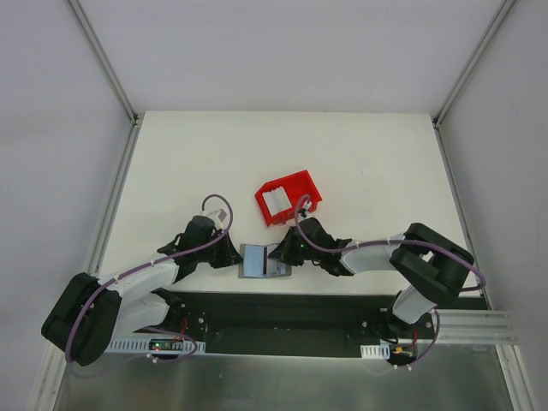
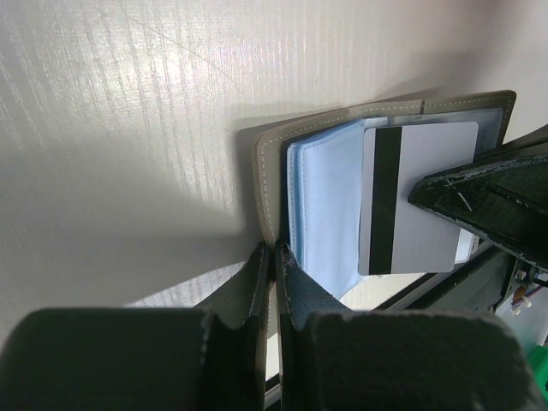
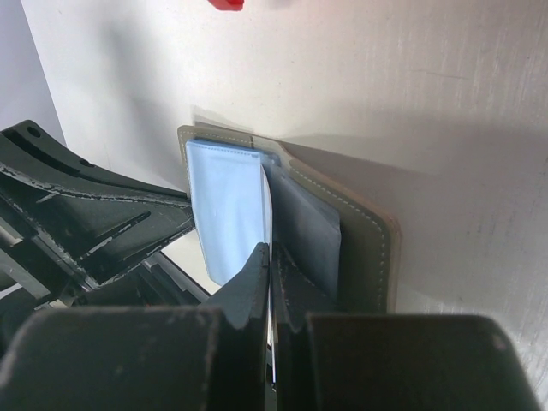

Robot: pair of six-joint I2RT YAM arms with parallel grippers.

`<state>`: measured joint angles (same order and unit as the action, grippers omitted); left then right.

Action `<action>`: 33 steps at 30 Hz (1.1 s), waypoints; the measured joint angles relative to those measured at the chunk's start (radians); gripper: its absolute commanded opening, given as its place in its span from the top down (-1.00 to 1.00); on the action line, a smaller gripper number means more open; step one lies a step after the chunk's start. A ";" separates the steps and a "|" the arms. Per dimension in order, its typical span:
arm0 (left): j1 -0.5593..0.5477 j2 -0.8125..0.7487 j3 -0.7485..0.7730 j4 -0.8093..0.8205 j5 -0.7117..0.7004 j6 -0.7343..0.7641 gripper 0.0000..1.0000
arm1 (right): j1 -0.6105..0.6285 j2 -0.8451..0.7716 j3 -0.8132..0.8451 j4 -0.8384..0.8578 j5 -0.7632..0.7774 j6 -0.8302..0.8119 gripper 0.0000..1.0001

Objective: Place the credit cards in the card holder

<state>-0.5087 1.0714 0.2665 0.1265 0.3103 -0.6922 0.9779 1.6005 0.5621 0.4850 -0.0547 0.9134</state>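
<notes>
The card holder (image 1: pixel 257 262) lies open on the table between both grippers, grey outside with light blue sleeves (image 2: pixel 330 205) inside. My left gripper (image 2: pixel 276 253) is shut on the edge of its grey cover (image 2: pixel 267 184). A pale credit card (image 2: pixel 419 197) with a black stripe lies partly over the sleeves, and my right gripper (image 3: pixel 272 253) is shut on its edge. In the right wrist view that card shows only edge-on, beside a blue sleeve (image 3: pixel 227 205) and the grey cover (image 3: pixel 368 240). More pale credit cards (image 1: pixel 276 200) stand in the red bin (image 1: pixel 295 185).
The red bin stands just behind the card holder, close to the right wrist. The black base plate (image 1: pixel 282 312) runs along the table's near edge right below the holder. White walls with metal frame posts (image 1: pixel 103 60) enclose the table.
</notes>
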 measured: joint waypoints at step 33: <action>0.000 -0.007 -0.002 -0.002 -0.004 0.000 1.00 | 0.019 0.101 0.136 -0.088 -0.040 -0.003 0.00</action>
<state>-0.5087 1.0645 0.2642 0.1242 0.3065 -0.6926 0.9974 1.7016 0.6983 0.3973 -0.0944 0.9108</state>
